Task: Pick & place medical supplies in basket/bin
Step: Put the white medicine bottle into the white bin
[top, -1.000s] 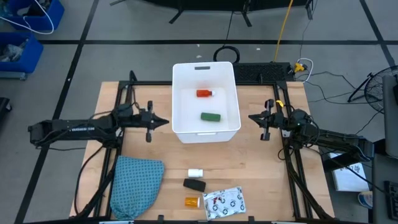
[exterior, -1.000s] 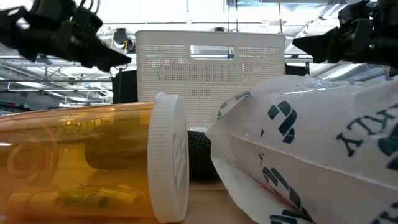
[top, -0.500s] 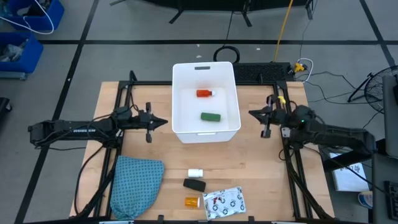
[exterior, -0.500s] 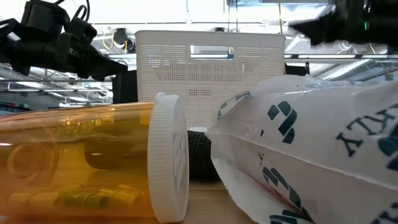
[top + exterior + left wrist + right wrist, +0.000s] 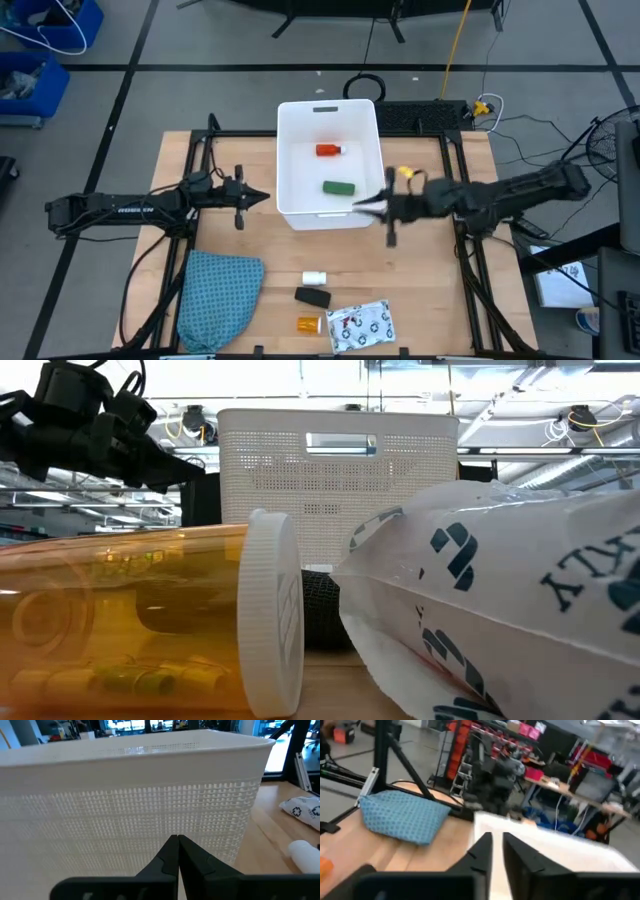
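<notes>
The white bin [image 5: 330,160] stands at the table's far middle, with a red bottle [image 5: 328,150] and a green block [image 5: 339,187] lying on its floor. Near the front edge lie a white roll [image 5: 314,277], a black oblong [image 5: 313,297], an orange vial [image 5: 309,325] and a patterned packet [image 5: 361,325]. My left gripper [image 5: 265,197] is shut and empty, level, just left of the bin wall [image 5: 150,795]. My right gripper [image 5: 360,207] hovers by the bin's near right corner, its fingers [image 5: 481,847] a little apart and empty.
A teal cloth [image 5: 218,297] lies at the near left of the table. In the low view the vial [image 5: 130,620] and the packet [image 5: 500,610] fill the foreground in front of the bin [image 5: 338,480]. Bare wood shows between the bin and the near items.
My right gripper has swung from the table's right side toward the left, to the bin's near right corner. It has also risen, passing up out of the low view. The supplies and the bin have stayed where they were.
</notes>
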Controlling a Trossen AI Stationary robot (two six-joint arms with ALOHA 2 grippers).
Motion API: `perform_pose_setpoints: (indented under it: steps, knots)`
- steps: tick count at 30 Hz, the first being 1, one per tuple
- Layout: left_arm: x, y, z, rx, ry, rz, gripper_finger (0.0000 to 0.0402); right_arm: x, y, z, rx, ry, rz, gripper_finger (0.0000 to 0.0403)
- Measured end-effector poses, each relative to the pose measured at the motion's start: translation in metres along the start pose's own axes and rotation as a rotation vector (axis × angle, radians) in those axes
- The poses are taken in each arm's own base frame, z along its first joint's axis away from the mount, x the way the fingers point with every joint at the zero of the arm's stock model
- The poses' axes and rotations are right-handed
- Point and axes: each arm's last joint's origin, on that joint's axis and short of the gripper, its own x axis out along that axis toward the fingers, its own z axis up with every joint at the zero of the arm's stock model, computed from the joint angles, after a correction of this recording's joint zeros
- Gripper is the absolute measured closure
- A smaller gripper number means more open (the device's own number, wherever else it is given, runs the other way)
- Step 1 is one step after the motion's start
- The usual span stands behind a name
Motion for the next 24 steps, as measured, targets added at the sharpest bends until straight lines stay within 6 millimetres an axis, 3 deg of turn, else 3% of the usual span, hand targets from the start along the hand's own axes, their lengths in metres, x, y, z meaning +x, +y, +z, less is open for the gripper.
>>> perform_pose_setpoints:
  steps: [6, 11, 17, 24]
  knots:
    - [0.000, 0.000, -0.004, -0.022, 0.044, -0.003, 0.0394, 0.049, 0.057, 0.017, -0.087, 0.069, 0.041, 0.0242]
    - [0.000, 0.001, -0.006, -0.088, 0.062, 0.053, 0.0394, 0.082, 0.091, 0.019, 0.011, 0.066, 0.034, 0.0180]
    - [-0.001, 0.002, -0.009, -0.155, 0.093, 0.102, 0.0394, 0.110, 0.126, -0.008, 0.132, 0.085, 0.065, 0.0163]
    - [-0.001, 0.002, -0.010, -0.211, 0.103, 0.103, 0.0394, 0.133, 0.150, -0.055, 0.193, 0.231, 0.077, 0.0164]
